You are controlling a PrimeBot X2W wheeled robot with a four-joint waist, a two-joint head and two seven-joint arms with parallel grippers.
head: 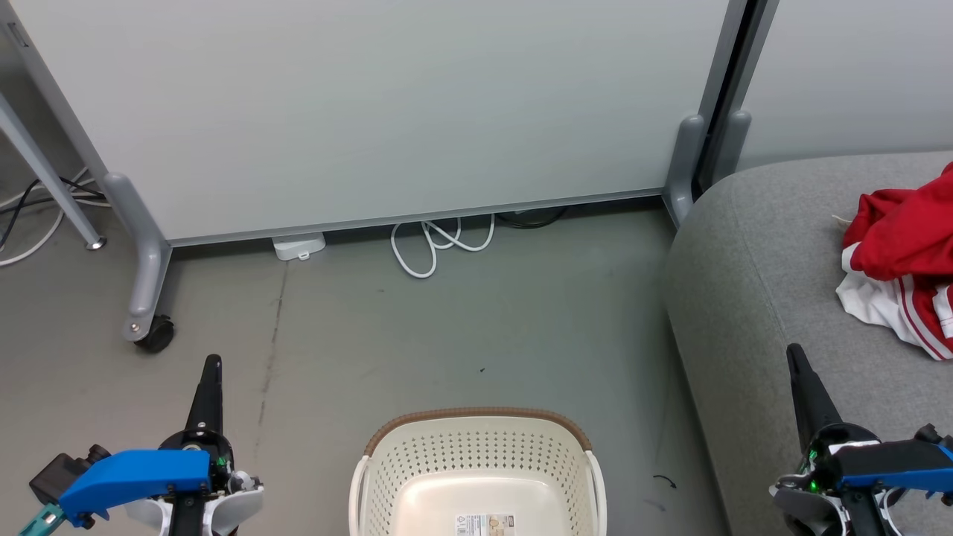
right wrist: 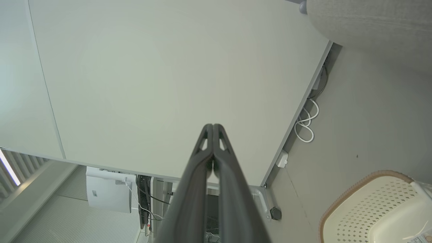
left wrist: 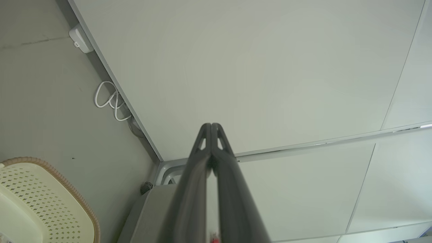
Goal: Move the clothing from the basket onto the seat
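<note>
2 grippers flank the basket (head: 476, 455) on the floor (head: 476, 327), the left gripper (head: 212, 362) at lower left and the right gripper (head: 794, 350) at lower right beside the seat (head: 752, 283); both wrist views show each pair of fingers pressed together tip to tip, with nothing between. The basket's visible bottom shows a paper label (head: 484, 523); the clothing (head: 904, 238) lies bunched on the seat at far right, red with white striped trim, cut off by the frame, so 1 garment or 2 is hard to tell; a white cable (head: 435, 246) loops under the partition (head: 372, 112).
</note>
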